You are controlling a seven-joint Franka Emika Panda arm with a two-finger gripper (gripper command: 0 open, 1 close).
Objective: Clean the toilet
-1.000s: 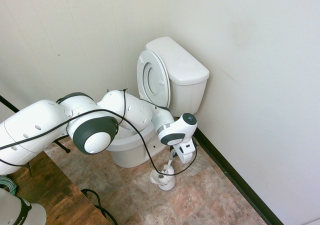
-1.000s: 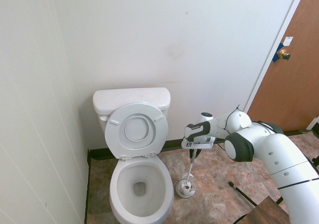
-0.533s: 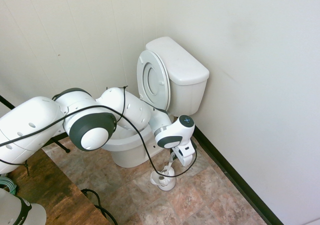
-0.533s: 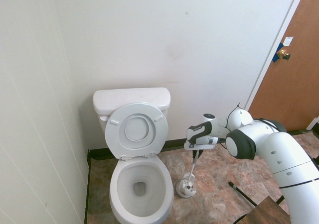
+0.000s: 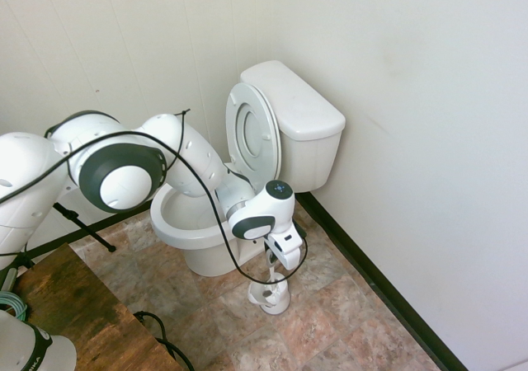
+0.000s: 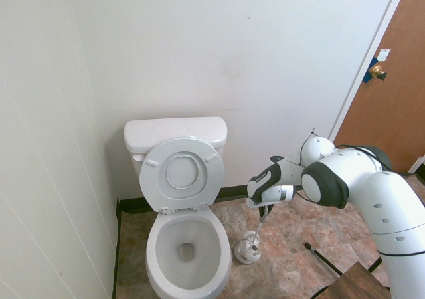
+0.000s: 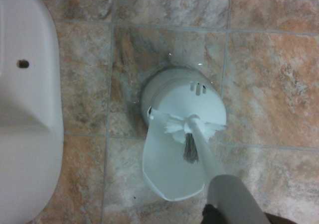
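Second exterior view, large white glossy ceramic toilet in the floor's wall corner, lid raised, gripper just beside its bowl, pointing down, clamped on slim white toilet brush handle, bristles over small white floor holder.

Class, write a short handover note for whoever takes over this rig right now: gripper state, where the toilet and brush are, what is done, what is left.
Gripper: shut on the toilet brush handle, pointing down.
Brush: its head is at the top of the brush holder, which stands on the tile floor beside the toilet.
Toilet: seat and lid up against the tank, bowl open.
Done: brush gripped.
Left: lift it fully clear, carry it to the bowl, scrub, return it to the holder.
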